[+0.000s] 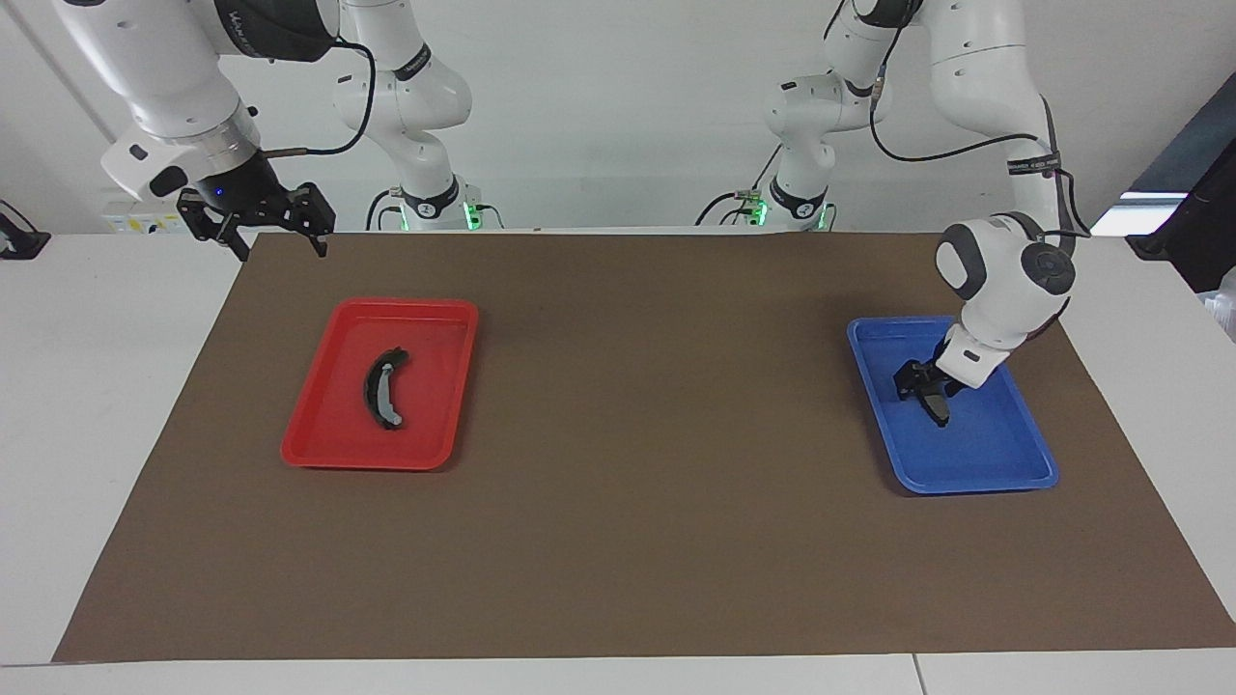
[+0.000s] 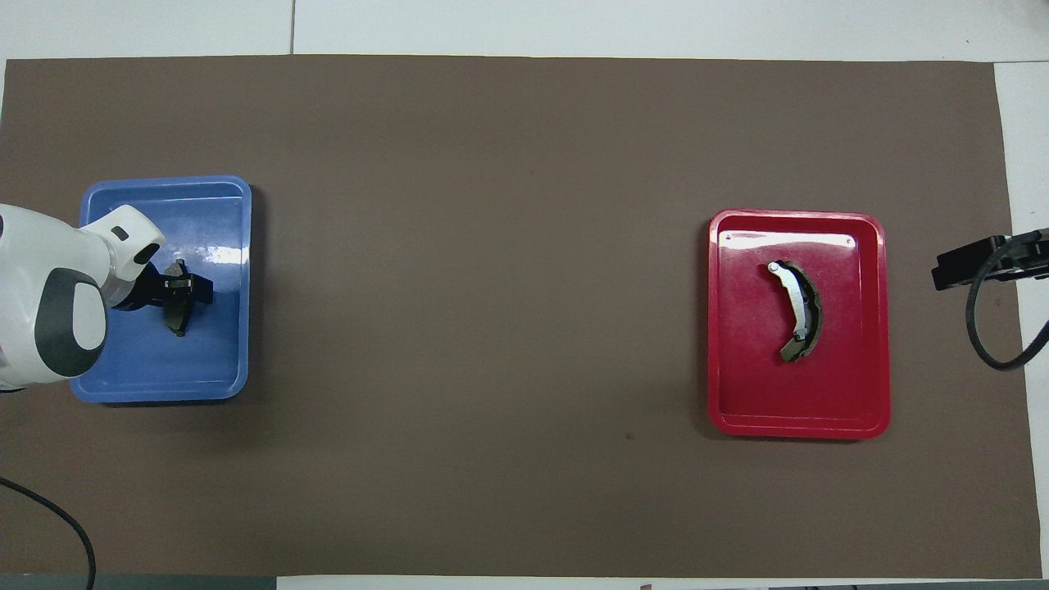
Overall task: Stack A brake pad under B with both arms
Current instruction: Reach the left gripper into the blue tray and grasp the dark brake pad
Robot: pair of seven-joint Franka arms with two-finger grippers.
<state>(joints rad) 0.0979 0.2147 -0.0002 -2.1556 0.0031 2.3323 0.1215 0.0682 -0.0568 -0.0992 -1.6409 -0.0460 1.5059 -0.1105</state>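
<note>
Here the left pincer [image 1: 929, 391] is down inside the blue tray [image 1: 1004, 473] at the left arm's end of the desk [image 1: 618, 541], right at the A brake pad [image 2: 175, 315]. The pad is a short dark piece lying on the tray floor, its long axis running roughly from the robots' side toward the open desk. In the overhead view the fingers seem to straddle it across its short width, though whether they have closed onto it or only bracket it, I cannot tell; the dark fingers and dark pad merge in both views.

B [image 1: 384, 387], the long crescent with the light grey strip, lies in the red tray [image 1: 319, 454] at the right arm's end of the desk, well apart from the blue tray. Its long axis also runs roughly toward and away from the robots. The right pincer [image 1: 278, 232] hangs in the air over the desk's side edge at the right arm's end, beside the red tray, not above it, fingers spread wide, waiting.

So each arm has its own pad on its own side. Since A must end up underneath, I judge the left arm's lift and placement of A comes first, with B following on top.
</note>
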